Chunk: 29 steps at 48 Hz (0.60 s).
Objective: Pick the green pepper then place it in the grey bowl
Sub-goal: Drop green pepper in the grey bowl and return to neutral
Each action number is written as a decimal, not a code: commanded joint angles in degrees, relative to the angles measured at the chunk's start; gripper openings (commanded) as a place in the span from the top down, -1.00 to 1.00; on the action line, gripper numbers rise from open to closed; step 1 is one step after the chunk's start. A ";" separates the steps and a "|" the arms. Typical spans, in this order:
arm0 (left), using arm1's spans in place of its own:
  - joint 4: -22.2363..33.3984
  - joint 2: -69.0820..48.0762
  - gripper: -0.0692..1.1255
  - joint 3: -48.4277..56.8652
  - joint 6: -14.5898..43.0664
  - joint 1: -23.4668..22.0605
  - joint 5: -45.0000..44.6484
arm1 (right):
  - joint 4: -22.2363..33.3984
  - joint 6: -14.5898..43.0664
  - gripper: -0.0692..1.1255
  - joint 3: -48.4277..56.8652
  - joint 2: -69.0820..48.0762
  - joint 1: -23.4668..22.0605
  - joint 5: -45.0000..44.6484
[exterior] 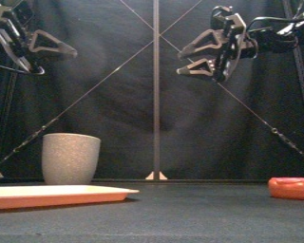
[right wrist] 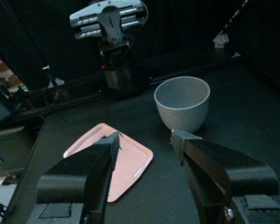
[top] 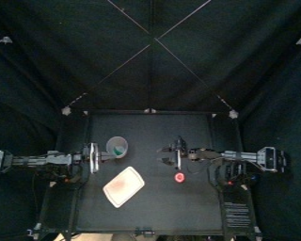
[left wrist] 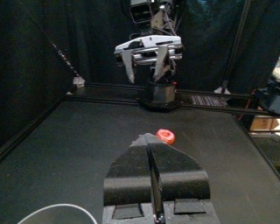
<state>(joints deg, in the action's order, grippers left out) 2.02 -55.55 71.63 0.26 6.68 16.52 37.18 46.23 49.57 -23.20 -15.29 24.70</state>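
Green pepper: a greenish patch inside the one grey bowl (top: 117,146), seen from above, may be it; I cannot tell. Nearest, at 8 o'clock, lies one pink tray (top: 124,186), well in from the bench (top: 198,215) front edge. One red toy (top: 180,176) sits at 4 o'clock, apart from everything. The bowl stands at 10 o'clock with open room around. Left gripper (left wrist: 152,150) jaws pressed together, empty; right gripper (right wrist: 146,138) jaws spread wide, empty; both high above the bench

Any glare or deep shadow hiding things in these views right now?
Top view: dim, only pink tray, grey cup and red toy stand out against the black table. Front view: evenly lit, no glare. Right wrist view: cup's inside lies in shadow, bottom hidden.
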 commanded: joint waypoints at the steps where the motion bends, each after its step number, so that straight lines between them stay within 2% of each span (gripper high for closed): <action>1: -0.18 0.18 0.68 -0.70 0.09 0.18 0.53 | -0.62 -0.09 -0.58 0.70 -3.78 -0.26 1.05; 29: -0.18 0.18 0.68 -0.26 0.09 1.67 0.35 | -0.62 0.00 -0.58 3.96 -7.38 -0.18 3.16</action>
<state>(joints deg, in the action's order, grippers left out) 2.02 -55.55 72.07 0.35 8.09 16.52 36.74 46.23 53.88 -29.62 -15.38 27.42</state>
